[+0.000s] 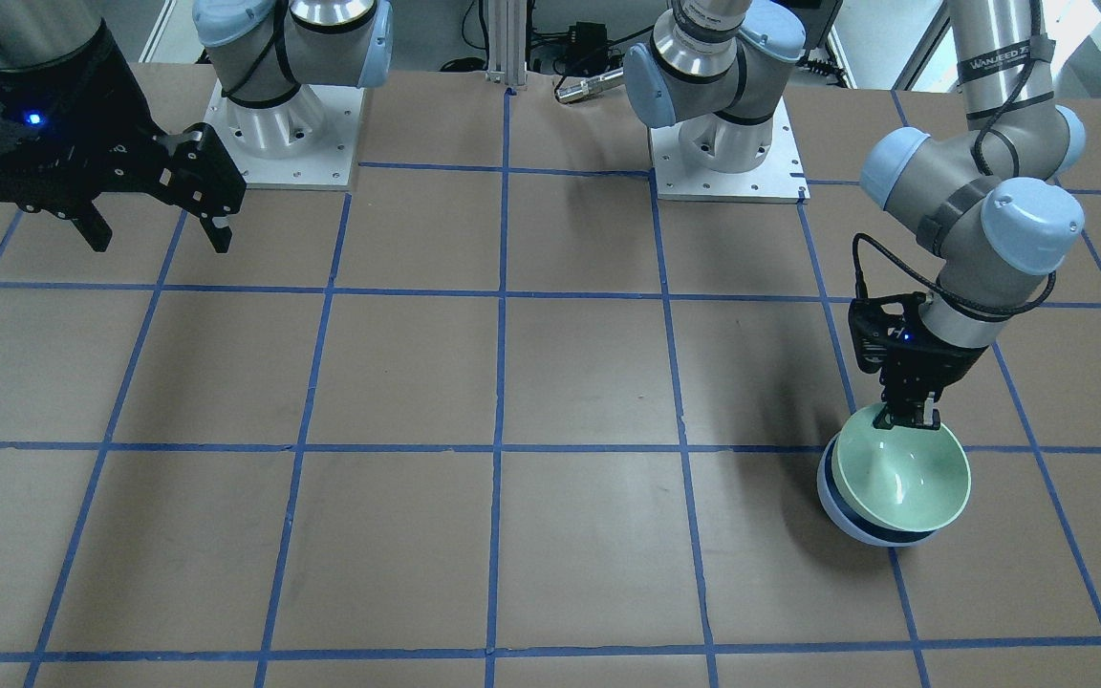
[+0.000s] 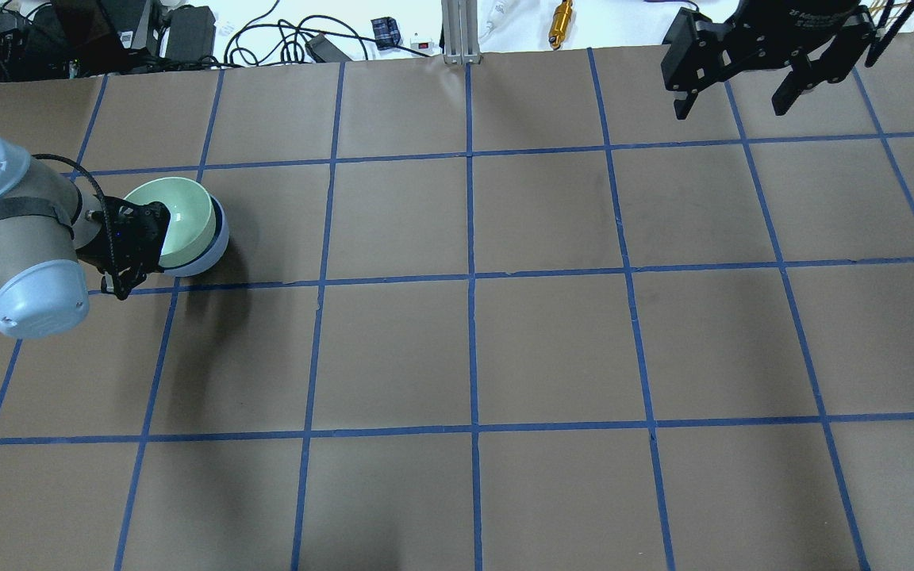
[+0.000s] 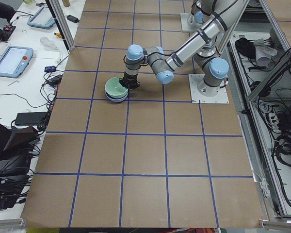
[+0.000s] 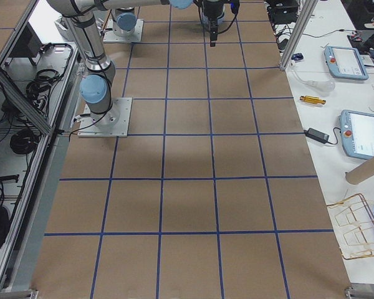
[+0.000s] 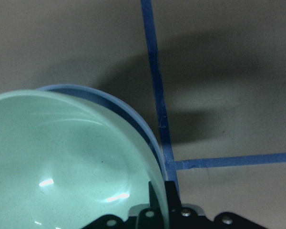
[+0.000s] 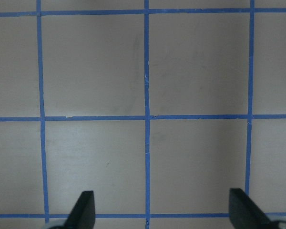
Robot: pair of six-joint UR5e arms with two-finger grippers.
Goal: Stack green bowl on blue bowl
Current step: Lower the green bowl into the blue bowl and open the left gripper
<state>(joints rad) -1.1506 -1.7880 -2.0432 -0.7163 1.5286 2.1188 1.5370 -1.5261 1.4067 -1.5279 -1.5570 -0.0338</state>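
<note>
Because the left gripper (image 2: pixel 154 238) pinches the rim of the green bowl (image 2: pixel 187 218), we read that bowl's tilt as a lowering: it sits nested in the blue bowl (image 2: pixel 219 242), release pending. Far right, the right gripper (image 2: pixel 729 107) hangs with fingers spread, holding nothing and well apart, likely parked clear.

Here's the table (image 1: pixel 589 382), a flat top covered in brown paper and ruled into squares by strips of blue tape (image 1: pixel 499 382). Two square pale metal base plates (image 1: pixel 335 170) sit on it at the robot's edge. Out on the robot's left, a round glossy periwinkle-blue bowl (image 1: pixel 835 499) seems to rest right on the paper by a tape crossing, its foot hidden.
</note>
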